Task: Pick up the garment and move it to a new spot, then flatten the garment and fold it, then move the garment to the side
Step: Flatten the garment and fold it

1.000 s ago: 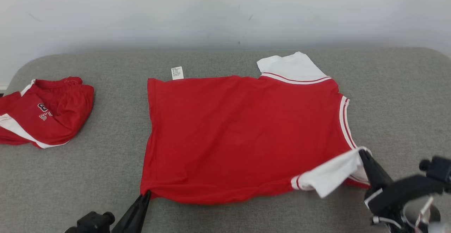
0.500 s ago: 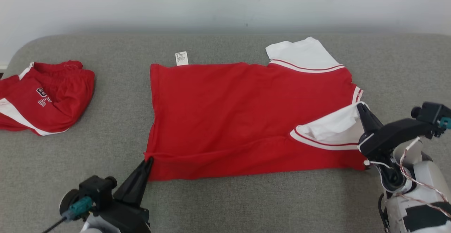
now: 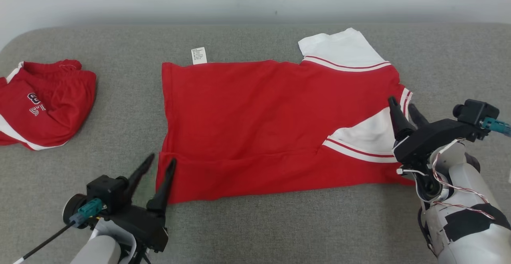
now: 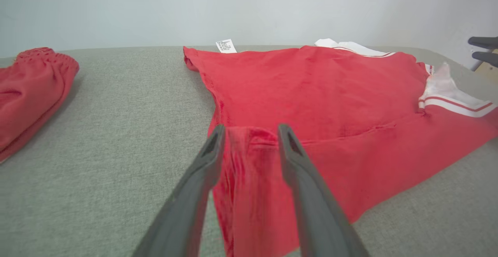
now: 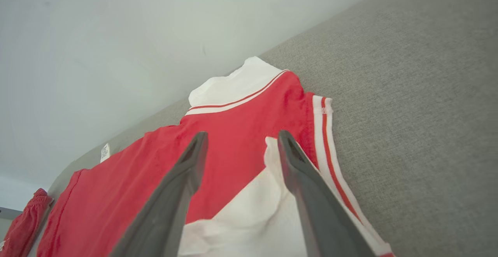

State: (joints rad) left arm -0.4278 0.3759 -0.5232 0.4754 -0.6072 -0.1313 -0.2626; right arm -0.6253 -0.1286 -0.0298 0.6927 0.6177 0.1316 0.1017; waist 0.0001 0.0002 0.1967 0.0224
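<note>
Shorts (image 3: pixel 44 108) lie well to the left of the left gripper (image 3: pixel 161 161). This gripper is released, its fingers on both sides of the folded near corner of the red shirt (image 3: pixel 259 116), which lies flat on the grey table (image 3: pixel 279 224) between both grippers. The right gripper (image 3: pixel 401 103) is released too, above the folded-in white sleeve (image 3: pixel 371 136).

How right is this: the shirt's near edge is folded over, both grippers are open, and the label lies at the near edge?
One slip: the label lies at the shirt's far edge, as the head view shows. The near edge is folded over, and the left gripper and right gripper are open.
</note>
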